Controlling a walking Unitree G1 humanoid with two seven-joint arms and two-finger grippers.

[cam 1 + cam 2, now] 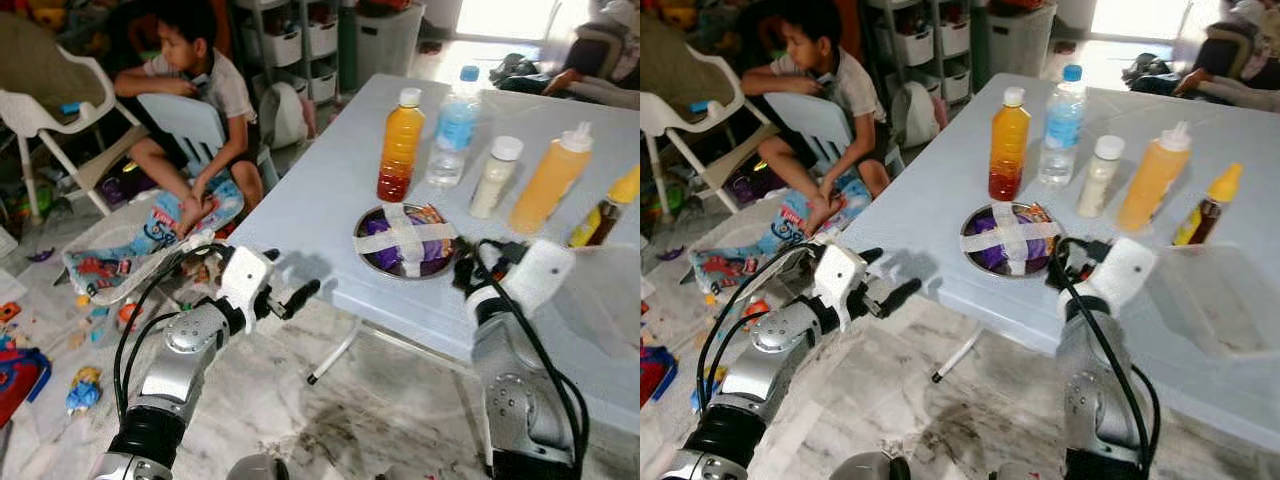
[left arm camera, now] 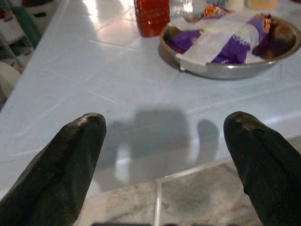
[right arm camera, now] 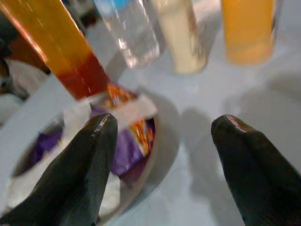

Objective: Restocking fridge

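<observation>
Right hand (image 1: 1065,262) over the near part of the bench (image 1: 310,190), fingers spread wide, gripping nothing; one finger (image 3: 87,165) hangs above the rim of the steel bowl (image 1: 405,241), the other (image 3: 249,160) over bare bench beside it; contact with the bowl hard to judge, looks just clear.

Left hand (image 1: 290,290) out in front of the bench's near edge, at about its height, fingers (image 2: 61,160) apart and empty, pointed toward the bowl.

Bowl sits near the bench's front edge between the two hands; purple packets inside, crossed over with white tape strips.

Behind the bowl, a row: orange juice bottle (image 1: 400,145) with red at its base, just beyond the bowl; clear water bottle (image 1: 453,125) with blue cap beside it; small cream bottle (image 1: 496,176); tall orange squeeze bottle (image 1: 552,180); small yellow-capped bottle (image 1: 605,215) farthest right; all upright.

Clear plastic tub (image 1: 1215,300) right of the right hand.

A person (image 1: 195,90) sits on a light blue chair beyond the left arm; toys scattered about; white chair (image 1: 60,100) nearby.
</observation>
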